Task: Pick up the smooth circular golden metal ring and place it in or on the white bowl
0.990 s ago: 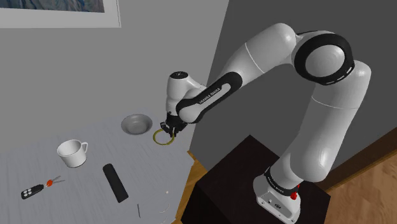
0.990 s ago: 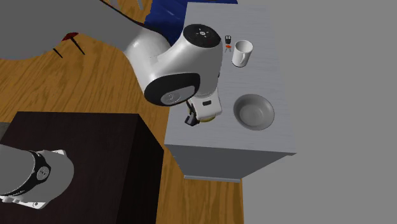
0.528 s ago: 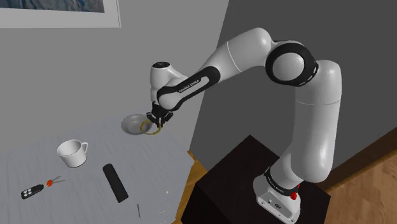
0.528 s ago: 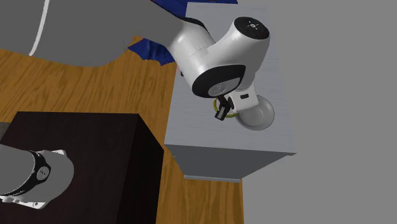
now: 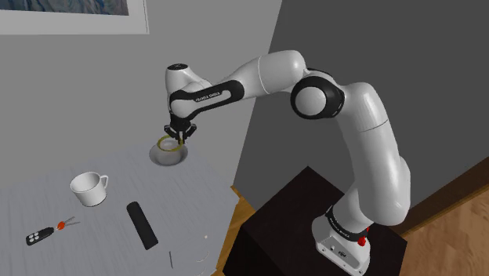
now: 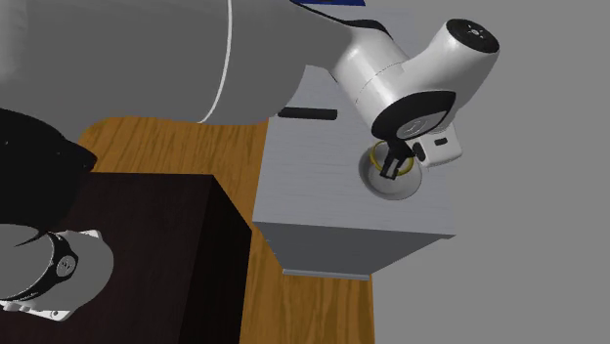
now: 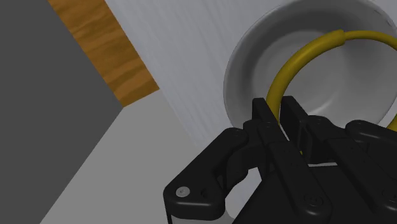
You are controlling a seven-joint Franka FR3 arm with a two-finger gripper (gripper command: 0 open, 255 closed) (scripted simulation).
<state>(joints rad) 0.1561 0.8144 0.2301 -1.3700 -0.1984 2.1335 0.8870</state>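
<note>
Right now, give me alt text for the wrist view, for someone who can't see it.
The black two-finger end effector clasps a thin circular golden ring over a round pale grey bowl on a light grey table. Brown wood floor shows past the table's edge.

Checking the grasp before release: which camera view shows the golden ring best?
The wrist view: the golden ring arcs large over the white bowl, pinched in the gripper. The shoulder view shows it as a small yellow loop over the bowl. The second exterior view shows a yellow sliver, partly hidden by the gripper.
</note>
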